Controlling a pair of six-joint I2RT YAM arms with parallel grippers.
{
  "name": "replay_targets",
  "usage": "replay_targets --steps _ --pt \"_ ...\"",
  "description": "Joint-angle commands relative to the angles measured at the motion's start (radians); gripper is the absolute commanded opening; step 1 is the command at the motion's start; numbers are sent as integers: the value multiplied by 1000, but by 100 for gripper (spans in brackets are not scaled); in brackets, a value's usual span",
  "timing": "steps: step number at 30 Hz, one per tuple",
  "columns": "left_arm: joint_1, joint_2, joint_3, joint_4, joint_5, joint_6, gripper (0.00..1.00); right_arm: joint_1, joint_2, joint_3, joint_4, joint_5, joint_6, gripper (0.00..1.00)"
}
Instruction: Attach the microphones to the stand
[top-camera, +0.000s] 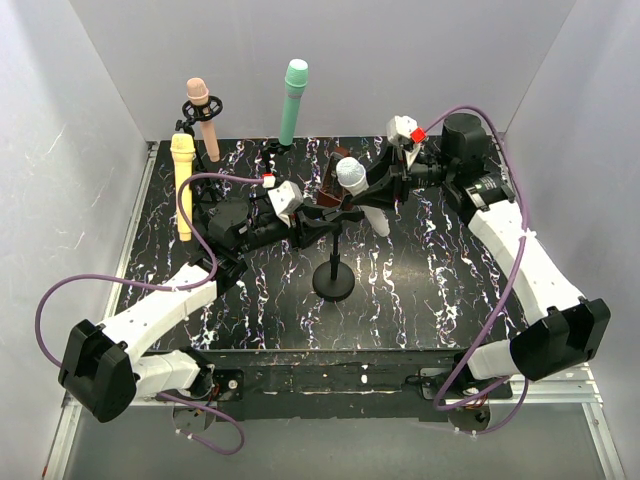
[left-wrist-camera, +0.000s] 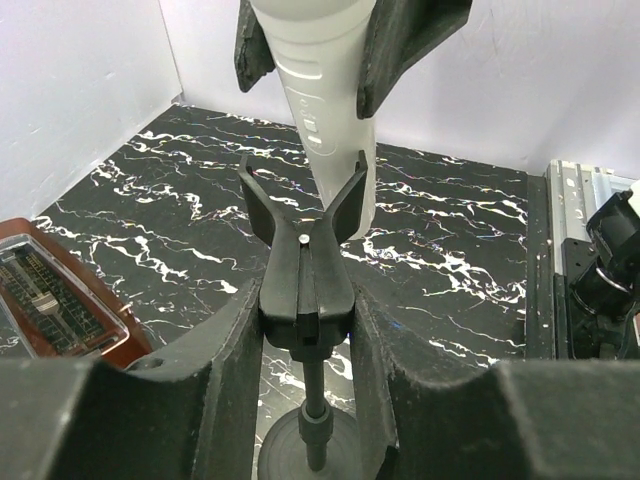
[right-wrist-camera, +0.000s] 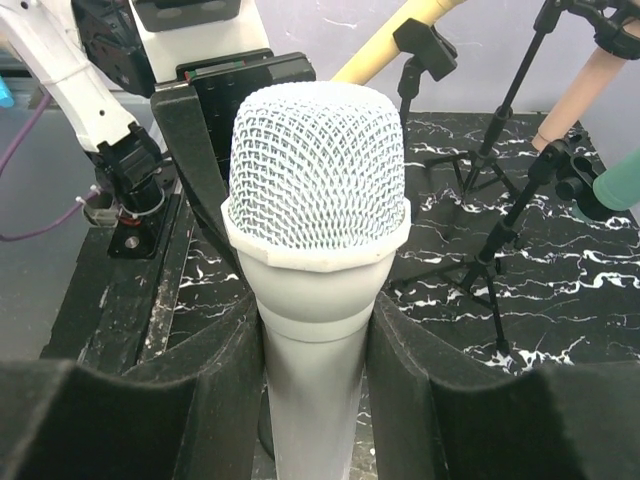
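The white microphone (top-camera: 352, 178) hangs tilted over the middle of the table, with my right gripper (top-camera: 374, 190) shut on its handle just under the mesh head (right-wrist-camera: 318, 170). In the left wrist view its handle (left-wrist-camera: 335, 150) comes down behind the right prong of the black stand's clip (left-wrist-camera: 305, 265); it is not seated there. My left gripper (left-wrist-camera: 305, 325) is shut on that clip, above the round base (top-camera: 333, 279). The peach-pink microphone (top-camera: 200, 100), the pale yellow one (top-camera: 182, 185) and the teal-green one (top-camera: 293, 98) each sit on a stand at the back.
A brown metronome (left-wrist-camera: 60, 300) stands just behind the middle stand, close to both grippers. Tripod legs of the back stands (right-wrist-camera: 490, 250) spread over the marbled table (top-camera: 420, 290). White walls close in three sides. My right arm's base (left-wrist-camera: 610, 270) is at the table's edge.
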Motion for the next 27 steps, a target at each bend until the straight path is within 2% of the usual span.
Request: replay_targets --steps 1,6,9,16,22,25,27 --pt "-1 -9 -1 -9 12 -31 1 21 -19 -32 191 -46 94 1" --pt "-1 -17 -16 16 37 -63 1 32 11 -82 380 -75 147 1" --pt "-1 -17 -27 36 36 -84 1 39 11 -166 644 -111 292 1" --pt "-1 -21 -64 129 26 -155 0 98 24 -204 650 -110 268 1" --pt "-3 -43 -84 141 -1 -176 1 108 47 -184 734 -61 373 1" --pt "-3 -52 -90 137 -30 -190 7 108 35 -197 750 -53 406 1" --pt "-3 -55 -90 137 -44 -205 20 108 21 -214 758 -44 430 1"
